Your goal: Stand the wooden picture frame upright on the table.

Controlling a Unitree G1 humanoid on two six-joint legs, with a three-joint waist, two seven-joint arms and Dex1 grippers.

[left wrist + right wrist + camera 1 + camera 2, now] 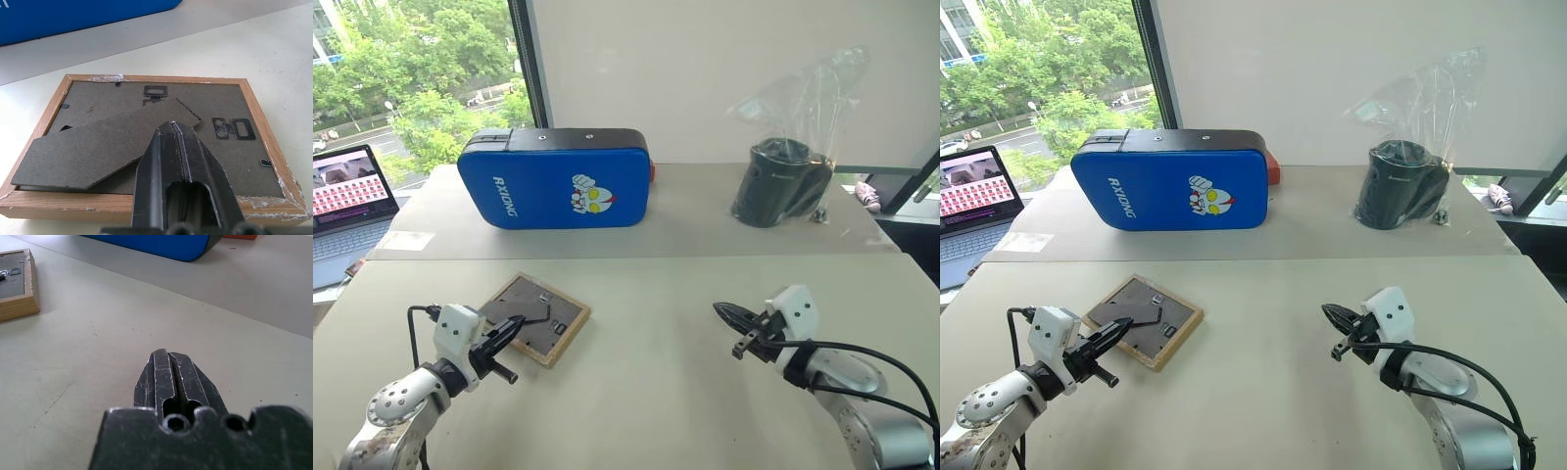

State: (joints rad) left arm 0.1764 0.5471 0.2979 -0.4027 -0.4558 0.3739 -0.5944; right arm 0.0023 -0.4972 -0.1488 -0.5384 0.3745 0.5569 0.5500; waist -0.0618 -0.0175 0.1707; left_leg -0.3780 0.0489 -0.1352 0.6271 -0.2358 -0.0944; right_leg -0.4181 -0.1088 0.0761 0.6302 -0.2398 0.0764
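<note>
A small wooden picture frame [533,318] lies flat and face down on the beige bench [656,401], near the robot's left side. Its dark grey back panel faces up, with the fold-out stand [107,144] lying across it, its tip raised slightly off the panel.

The left tool [512,328] hovers over the near edge of the frame, its two black fingers pressed together and holding nothing; from the left wrist view their tips sit just above the stand.

The right tool [729,315] is well apart from the frame, over bare bench, its fingers likewise closed and empty.

Farther back on the bench stand a big blue pad [556,184] with a cartoon figure, and a dark round container [779,182] wrapped in clear plastic. An open laptop [347,201] sits at the far left.
</note>
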